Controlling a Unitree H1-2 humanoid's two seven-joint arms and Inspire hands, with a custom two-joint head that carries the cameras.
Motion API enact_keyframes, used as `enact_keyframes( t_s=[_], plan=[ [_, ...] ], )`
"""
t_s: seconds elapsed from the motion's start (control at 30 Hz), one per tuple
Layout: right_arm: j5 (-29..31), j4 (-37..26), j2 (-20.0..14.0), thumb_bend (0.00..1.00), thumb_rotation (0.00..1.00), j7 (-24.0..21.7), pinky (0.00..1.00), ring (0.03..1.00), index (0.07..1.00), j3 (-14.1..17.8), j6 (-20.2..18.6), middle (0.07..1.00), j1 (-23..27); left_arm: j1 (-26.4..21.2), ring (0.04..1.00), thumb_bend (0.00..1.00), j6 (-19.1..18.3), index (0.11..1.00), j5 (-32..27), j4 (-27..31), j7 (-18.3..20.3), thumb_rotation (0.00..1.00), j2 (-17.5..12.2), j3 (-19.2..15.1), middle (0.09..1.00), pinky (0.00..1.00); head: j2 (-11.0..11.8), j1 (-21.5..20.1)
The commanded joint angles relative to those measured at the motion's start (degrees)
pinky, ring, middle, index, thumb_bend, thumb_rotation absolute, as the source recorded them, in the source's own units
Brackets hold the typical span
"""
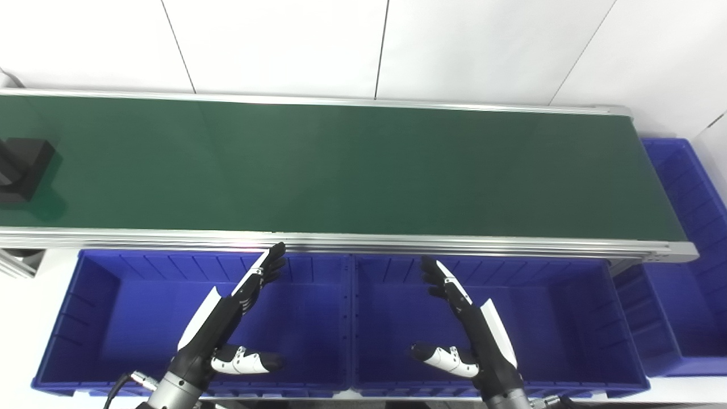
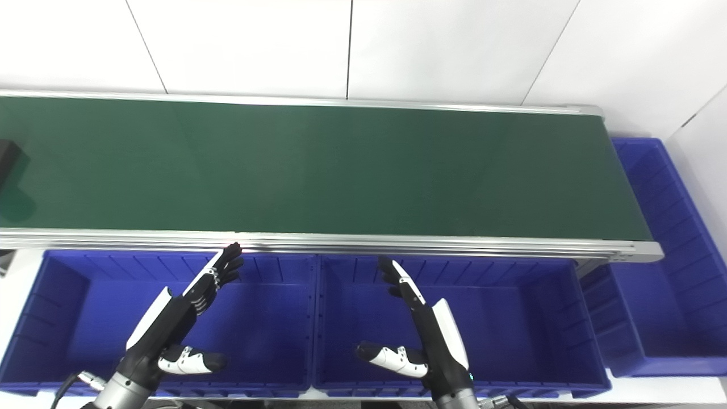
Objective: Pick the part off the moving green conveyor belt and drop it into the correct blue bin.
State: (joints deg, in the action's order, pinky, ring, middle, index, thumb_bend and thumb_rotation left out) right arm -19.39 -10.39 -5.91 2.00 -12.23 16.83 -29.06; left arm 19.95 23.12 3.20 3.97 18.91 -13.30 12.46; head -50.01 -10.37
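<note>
A black blocky part [image 1: 20, 167] sits on the green conveyor belt [image 1: 341, 165] at its far left end; only its corner shows in the right eye view [image 2: 7, 156]. My left hand [image 1: 227, 318] is open and empty above the left blue bin [image 1: 102, 346]. My right hand [image 1: 466, 321] is open and empty above the middle blue bin [image 1: 568, 341]. Both hands are held flat, fingers pointing toward the belt's near rail, thumbs turned inward. Both hands are far from the part.
A third blue bin [image 1: 690, 227] stands past the belt's right end. The belt's silver near rail [image 1: 397, 244] runs just ahead of my fingertips. A white wall is behind the belt.
</note>
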Motion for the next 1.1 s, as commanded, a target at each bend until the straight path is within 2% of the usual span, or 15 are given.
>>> enact_keyframes(
  t_s=[0.0,1.07],
  plan=[
    [0.0,-2.1,0.3,0.96,0.79,0.4,0.84,0.887,0.934,0.0,2.3,0.909,-0.1,0.0,0.974,1.00,1.0,0.994,-0.2,1.5,-0.8,0.66,-0.2,-0.2,0.999,0.94,-0.1,-0.1],
    [0.4,-2.1,0.3,0.95,0.78,0.3,0.84,0.888,0.934,0.1,2.0,0.909,-0.1,0.0,0.975,1.00,0.2,0.994,-0.2,1.7,-0.7,0.66,-0.1,-0.2,0.999,0.94,0.0,0.1]
  ],
)
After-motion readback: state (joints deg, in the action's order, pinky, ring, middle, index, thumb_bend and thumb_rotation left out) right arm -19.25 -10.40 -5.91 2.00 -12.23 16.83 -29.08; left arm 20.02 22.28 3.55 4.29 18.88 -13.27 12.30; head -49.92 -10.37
